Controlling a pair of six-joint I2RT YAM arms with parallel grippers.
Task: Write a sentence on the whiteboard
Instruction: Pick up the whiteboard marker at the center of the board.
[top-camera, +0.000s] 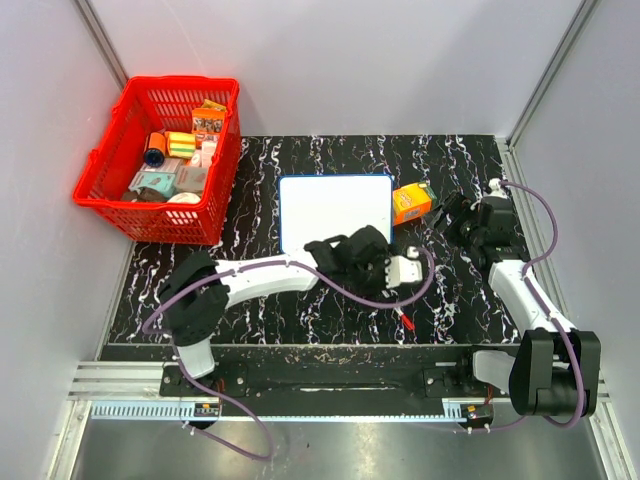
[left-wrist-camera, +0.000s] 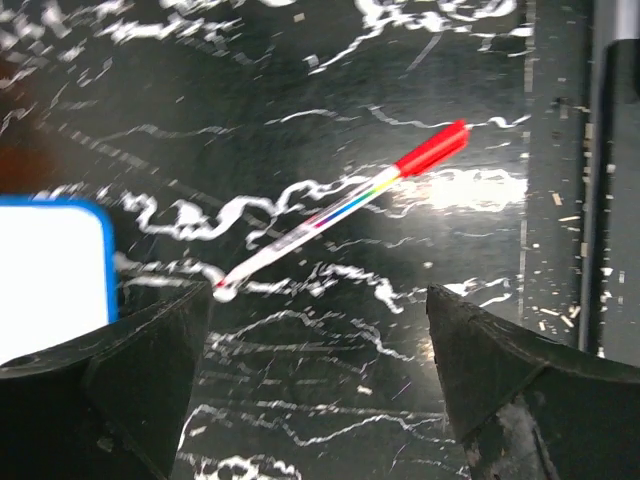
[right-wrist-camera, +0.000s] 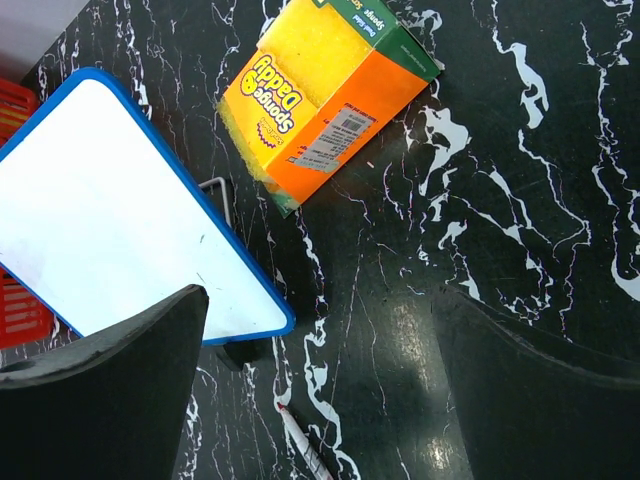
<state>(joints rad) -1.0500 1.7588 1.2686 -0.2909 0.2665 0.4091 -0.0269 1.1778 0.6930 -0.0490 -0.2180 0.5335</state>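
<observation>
The whiteboard (top-camera: 335, 205) has a smooth, glossy white face in a blue plastic-looking frame. The table (top-camera: 465, 310) under it is black with white marble veining, polished enough to throw glare (brightest beside the marker). That marker (left-wrist-camera: 340, 210), near the board's corner, has a shiny red cap. Right of the board, the sponge box (right-wrist-camera: 330, 100) is printed cardboard; left of it, the basket (top-camera: 180, 85) is red plastic lattice. On the left gripper (left-wrist-camera: 318, 295), the fingers (left-wrist-camera: 130, 380) look matt black.
</observation>
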